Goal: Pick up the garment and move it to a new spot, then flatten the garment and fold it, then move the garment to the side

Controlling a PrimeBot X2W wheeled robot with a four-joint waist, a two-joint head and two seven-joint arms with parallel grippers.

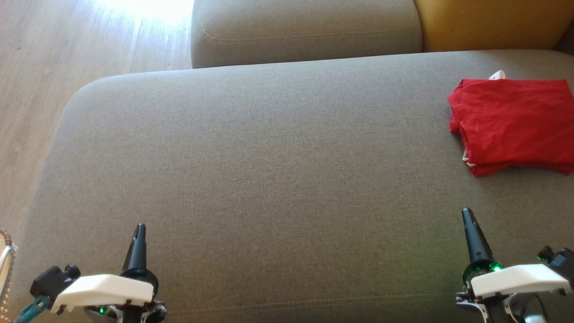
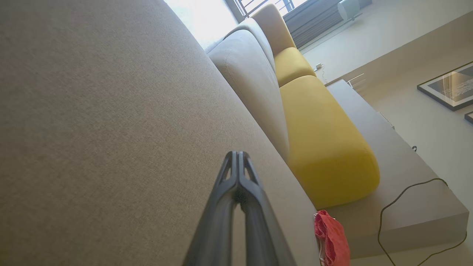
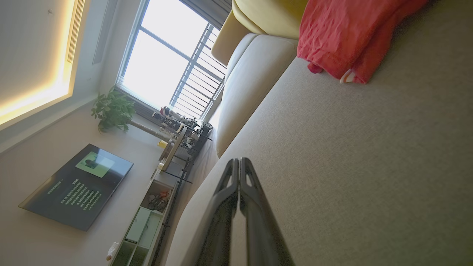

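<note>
The garment (image 1: 513,125) is a red cloth lying folded in a rough rectangle at the far right of the grey sofa seat (image 1: 269,170), with a small white tag at its back edge. It shows also in the right wrist view (image 3: 351,37) and, as a thin red edge, in the left wrist view (image 2: 330,238). My left gripper (image 1: 139,231) hovers shut and empty over the seat's near left. Over the near right my right gripper (image 1: 467,214) is shut and empty too, a short way in front of the garment. Both pairs of fingers (image 2: 236,159) (image 3: 238,164) are pressed together.
A grey back cushion (image 1: 305,31) and a yellow cushion (image 1: 493,22) line the sofa's far side. Wooden floor (image 1: 67,54) lies to the left. A grey platform with a black cable (image 2: 410,192) stands behind the sofa. A TV screen (image 3: 77,186) and shelving face it.
</note>
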